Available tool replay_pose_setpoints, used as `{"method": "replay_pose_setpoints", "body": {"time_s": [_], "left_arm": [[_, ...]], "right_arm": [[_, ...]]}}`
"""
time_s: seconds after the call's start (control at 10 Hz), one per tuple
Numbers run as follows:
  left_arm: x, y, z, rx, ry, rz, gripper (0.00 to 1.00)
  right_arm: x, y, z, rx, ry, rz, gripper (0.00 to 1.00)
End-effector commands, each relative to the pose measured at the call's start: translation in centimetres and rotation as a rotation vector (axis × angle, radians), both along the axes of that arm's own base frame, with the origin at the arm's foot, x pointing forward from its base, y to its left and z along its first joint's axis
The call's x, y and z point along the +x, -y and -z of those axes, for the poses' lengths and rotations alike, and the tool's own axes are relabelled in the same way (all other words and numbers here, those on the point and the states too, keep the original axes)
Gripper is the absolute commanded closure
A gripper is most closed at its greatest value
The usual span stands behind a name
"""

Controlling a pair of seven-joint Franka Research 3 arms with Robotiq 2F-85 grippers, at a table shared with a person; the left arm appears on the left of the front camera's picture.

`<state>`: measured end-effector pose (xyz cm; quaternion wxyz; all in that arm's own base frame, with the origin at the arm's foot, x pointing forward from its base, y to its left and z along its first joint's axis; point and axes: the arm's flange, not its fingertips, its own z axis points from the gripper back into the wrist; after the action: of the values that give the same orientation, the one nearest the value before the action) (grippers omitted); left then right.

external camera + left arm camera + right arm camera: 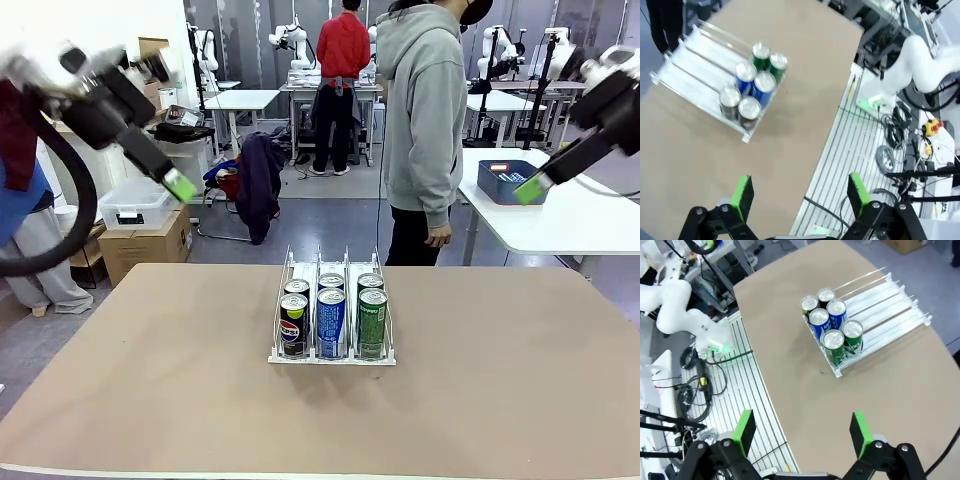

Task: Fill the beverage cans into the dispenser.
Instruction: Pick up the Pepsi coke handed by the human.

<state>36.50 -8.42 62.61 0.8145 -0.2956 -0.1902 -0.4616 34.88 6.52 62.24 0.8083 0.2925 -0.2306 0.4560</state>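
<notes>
Left wrist view: left claw (800, 194) jaws apart, empty, high over the robot-side edge of the worktop (810, 65); right claw (801, 432) likewise apart, empty. Mid-worktop stands the dispenser (692, 55), with six cans (764, 81), two per lane, crowded against its front lip. Judgement: any further can goes in upright at a lane's bare rear, released low so it slides without tipping

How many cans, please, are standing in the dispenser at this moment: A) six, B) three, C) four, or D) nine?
A: the dispenser holds two black Pepsi cans, two blue cans and two green cans, one pair in each of its three lanes.
</notes>
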Motion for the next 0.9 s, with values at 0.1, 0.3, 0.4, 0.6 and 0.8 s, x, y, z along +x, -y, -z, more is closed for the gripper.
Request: {"method": "replay_pose_setpoints", "body": {"time_s": [0.1,0.3,0.4,0.6,0.8], "left_arm": [[-1.7,-1.4,-3.4,-0.050,0.199,-0.051,0.00],[-2.2,-2.1,-4.5,-0.049,0.248,-0.105,0.00],[-2.4,-2.4,-4.9,-0.056,0.267,-0.123,0.00],[-2.6,-2.4,-4.5,-0.059,0.329,-0.144,0.00],[-2.4,-2.7,-6.3,-0.045,0.259,-0.127,0.00]], "right_arm": [[-1.1,1.9,-4.4,-0.028,0.118,0.123,0.00],[-1.0,2.8,-6.2,-0.044,0.197,0.181,0.00],[-0.8,3.0,-6.7,-0.046,0.216,0.196,0.00],[-0.6,2.8,-6.5,-0.048,0.284,0.261,0.00],[-0.9,3.7,-7.7,-0.027,0.222,0.188,0.00]]}}
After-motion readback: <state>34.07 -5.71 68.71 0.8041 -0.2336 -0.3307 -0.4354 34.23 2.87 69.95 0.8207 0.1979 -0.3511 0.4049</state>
